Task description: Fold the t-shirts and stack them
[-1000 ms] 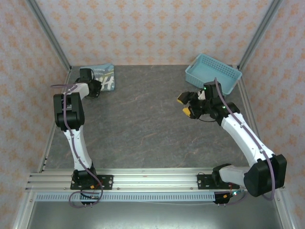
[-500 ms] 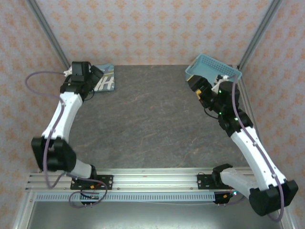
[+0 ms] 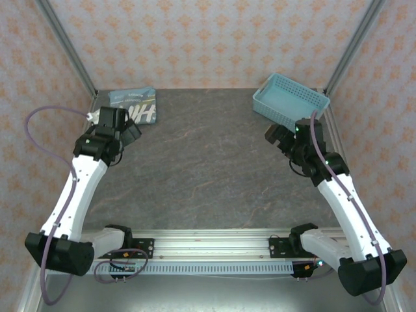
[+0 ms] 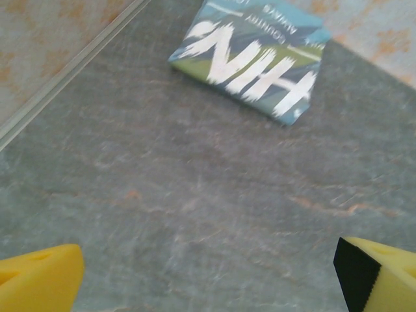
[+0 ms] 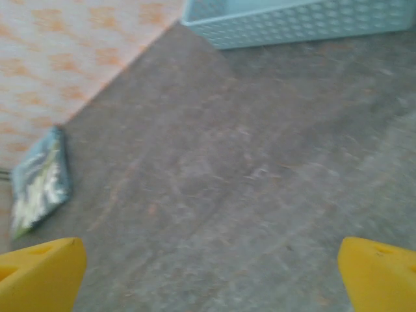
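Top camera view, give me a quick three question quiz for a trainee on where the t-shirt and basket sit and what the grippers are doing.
1. Fill the gap: the basket stands in the far ___ corner of the table.
2. True or false: the folded t-shirt lies inside the basket.
3. Multiple choice: the left gripper and right gripper are A) both open, B) both shut, C) one shut on the t-shirt.

Key
1. right
2. false; it lies on the table in the far left corner
3. A
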`<state>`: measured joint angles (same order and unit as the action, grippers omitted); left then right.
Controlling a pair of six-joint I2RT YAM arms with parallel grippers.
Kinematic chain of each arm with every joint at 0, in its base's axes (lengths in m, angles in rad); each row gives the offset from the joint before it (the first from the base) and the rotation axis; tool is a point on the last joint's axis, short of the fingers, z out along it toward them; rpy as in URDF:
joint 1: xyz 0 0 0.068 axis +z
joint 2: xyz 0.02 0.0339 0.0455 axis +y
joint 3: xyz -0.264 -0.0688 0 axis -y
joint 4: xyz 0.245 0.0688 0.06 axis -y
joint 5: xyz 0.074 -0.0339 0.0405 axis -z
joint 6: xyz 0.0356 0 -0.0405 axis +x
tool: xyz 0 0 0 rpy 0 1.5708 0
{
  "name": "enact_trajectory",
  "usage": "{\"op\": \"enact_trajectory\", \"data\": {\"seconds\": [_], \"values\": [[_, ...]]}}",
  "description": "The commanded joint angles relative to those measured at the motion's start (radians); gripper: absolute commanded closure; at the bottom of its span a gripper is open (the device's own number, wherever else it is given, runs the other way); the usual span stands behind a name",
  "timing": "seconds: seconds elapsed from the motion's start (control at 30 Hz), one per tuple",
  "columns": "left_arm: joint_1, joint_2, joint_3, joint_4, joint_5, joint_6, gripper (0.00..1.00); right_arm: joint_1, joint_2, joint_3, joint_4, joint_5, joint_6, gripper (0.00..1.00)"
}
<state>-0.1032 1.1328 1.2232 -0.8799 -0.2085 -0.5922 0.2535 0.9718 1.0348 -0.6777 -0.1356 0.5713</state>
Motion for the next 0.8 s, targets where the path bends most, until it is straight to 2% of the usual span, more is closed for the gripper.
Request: {"op": "enact_trajectory", "data": {"seconds": [0.0,0.03,0.17,0.27,0.33,0.43,0.53,0.6,0.63,0.7,0.77], "values": [[-0.004,-0.154,-0.094,-0.011,-0.097,-0.007,0.0,-0.002,-0.055,-0.06,-0.013,0.204,0.005,0.01],[-0.004,-0.217,-0.166,0.07,-0.124,-0.018,0.0,-0.002,-0.07,-0.107,0.062,0.249,-0.033,0.01],[-0.011,-0.396,-0.591,0.639,-0.147,0.252,0.0,-0.002,-0.151,-0.419,0.494,0.403,-0.268,0.01],[-0.01,-0.378,-0.748,0.813,-0.211,0.314,0.0,-0.004,-0.129,-0.601,0.823,0.503,-0.479,0.01],[-0.01,-0.344,-0.824,0.967,-0.207,0.381,0.0,-0.031,-0.058,-0.65,0.902,0.504,-0.526,0.01],[-0.006,-0.17,-0.847,1.123,-0.22,0.409,0.0,-0.088,0.088,-0.657,0.942,0.464,-0.525,0.01],[-0.004,0.023,-0.851,1.323,-0.177,0.442,0.0,-0.119,0.203,-0.629,0.999,0.427,-0.56,0.01],[0.002,0.131,-0.848,1.444,-0.168,0.452,0.0,-0.13,0.276,-0.631,1.129,0.397,-0.6,0.01],[0.009,0.164,-0.804,1.405,-0.149,0.479,0.0,-0.141,0.313,-0.619,1.165,0.378,-0.607,0.01],[0.018,0.23,-0.788,1.487,-0.119,0.544,0.0,-0.171,0.374,-0.608,1.261,0.347,-0.606,0.01],[0.061,0.284,-0.786,1.53,-0.067,0.517,0.0,-0.197,0.427,-0.598,1.325,0.336,-0.586,0.01]]}}
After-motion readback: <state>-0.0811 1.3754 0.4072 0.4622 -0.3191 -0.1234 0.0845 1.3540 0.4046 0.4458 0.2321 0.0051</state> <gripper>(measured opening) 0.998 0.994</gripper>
